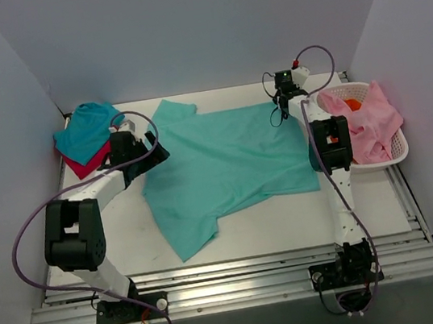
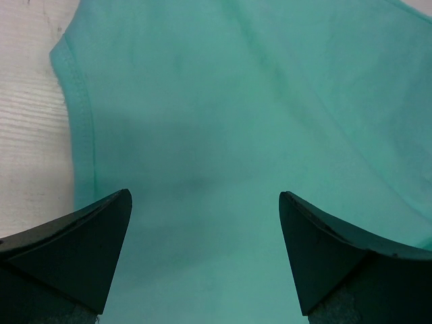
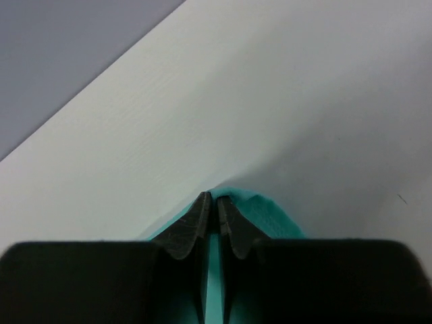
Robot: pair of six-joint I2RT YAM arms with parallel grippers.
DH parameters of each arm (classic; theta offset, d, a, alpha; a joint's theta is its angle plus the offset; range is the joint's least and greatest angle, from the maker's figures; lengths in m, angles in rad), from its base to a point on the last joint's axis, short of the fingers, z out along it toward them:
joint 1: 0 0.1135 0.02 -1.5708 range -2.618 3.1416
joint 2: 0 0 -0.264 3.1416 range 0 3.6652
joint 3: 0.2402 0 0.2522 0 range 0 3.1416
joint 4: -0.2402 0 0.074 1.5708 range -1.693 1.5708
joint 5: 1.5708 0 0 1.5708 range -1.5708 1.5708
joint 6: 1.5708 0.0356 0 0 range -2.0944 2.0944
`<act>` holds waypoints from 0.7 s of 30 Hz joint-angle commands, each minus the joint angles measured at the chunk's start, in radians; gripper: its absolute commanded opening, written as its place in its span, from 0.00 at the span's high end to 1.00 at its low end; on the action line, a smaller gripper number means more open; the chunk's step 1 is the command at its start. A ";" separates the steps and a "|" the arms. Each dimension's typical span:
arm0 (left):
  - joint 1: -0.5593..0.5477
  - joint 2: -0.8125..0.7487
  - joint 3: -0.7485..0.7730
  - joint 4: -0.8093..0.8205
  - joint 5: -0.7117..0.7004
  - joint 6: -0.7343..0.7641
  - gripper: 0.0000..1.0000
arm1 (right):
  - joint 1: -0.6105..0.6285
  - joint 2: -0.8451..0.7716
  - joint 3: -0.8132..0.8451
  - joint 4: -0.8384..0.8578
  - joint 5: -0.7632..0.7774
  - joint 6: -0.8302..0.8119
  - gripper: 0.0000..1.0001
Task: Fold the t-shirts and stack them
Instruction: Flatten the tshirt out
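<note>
A large mint-green t-shirt [image 1: 229, 164] lies spread flat across the middle of the table. My left gripper [image 1: 150, 154] is open just above its left edge; in the left wrist view [image 2: 206, 260] the cloth [image 2: 223, 121] fills the space between the fingers [image 2: 81, 250] and its hemmed edge shows at the left. My right gripper [image 1: 283, 107] is shut on the shirt's far right corner; the right wrist view [image 3: 216, 206] shows the fingertips [image 3: 196, 219] pinching a fold of green cloth [image 3: 266, 216]. A teal shirt [image 1: 88, 131] lies folded on a magenta-red one [image 1: 90, 163] at the far left.
A white lattice basket [image 1: 390, 148] at the right holds pink cloth [image 1: 370, 127] and something orange [image 1: 352, 104]. Grey walls close in the table at the back and both sides. A metal rail [image 1: 236, 289] runs along the near edge.
</note>
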 commanded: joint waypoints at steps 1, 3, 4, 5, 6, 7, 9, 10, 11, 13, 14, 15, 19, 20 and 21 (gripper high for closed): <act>0.000 0.008 0.049 0.028 0.006 0.017 0.00 | -0.034 0.084 0.124 0.023 -0.070 0.003 0.90; -0.002 0.008 0.050 0.026 0.003 0.017 0.00 | -0.054 0.111 0.165 0.059 -0.129 0.010 0.58; -0.003 0.005 0.052 0.026 0.003 0.017 0.00 | -0.057 0.119 0.173 0.077 -0.164 0.015 0.37; -0.006 0.002 0.053 0.026 0.003 0.017 0.00 | -0.057 0.113 0.177 0.083 -0.172 0.016 0.19; -0.008 -0.004 0.052 0.028 0.002 0.015 0.00 | -0.055 0.096 0.158 0.090 -0.175 0.006 0.15; -0.013 -0.021 0.049 0.031 -0.001 0.015 0.00 | -0.052 0.039 0.085 0.128 -0.175 -0.010 0.15; -0.017 -0.049 0.036 0.035 -0.011 0.009 0.00 | -0.040 -0.051 -0.028 0.194 -0.166 -0.023 0.14; -0.019 -0.087 0.029 0.037 -0.024 0.006 0.00 | -0.035 -0.150 -0.084 0.250 -0.158 -0.031 0.14; -0.022 -0.110 0.009 0.040 -0.034 0.003 0.00 | -0.029 -0.196 -0.135 0.267 -0.134 -0.036 0.14; -0.037 -0.194 -0.014 0.039 -0.073 -0.006 0.00 | -0.011 -0.342 -0.267 0.290 -0.112 -0.048 0.14; -0.042 -0.225 -0.039 0.034 -0.092 -0.008 0.00 | -0.003 -0.390 -0.307 0.288 -0.102 -0.053 0.14; -0.057 -0.292 -0.049 0.016 -0.122 -0.011 0.00 | 0.017 -0.484 -0.380 0.266 -0.062 -0.057 0.14; -0.126 -0.475 -0.131 -0.078 -0.202 -0.026 0.00 | 0.084 -0.747 -0.612 0.168 0.165 -0.024 0.13; -0.150 -0.507 -0.152 -0.099 -0.236 -0.034 0.00 | 0.134 -0.804 -0.670 0.157 0.213 -0.014 0.14; -0.175 -0.542 -0.201 -0.136 -0.251 -0.055 0.00 | 0.164 -0.863 -0.735 0.154 0.259 -0.005 0.14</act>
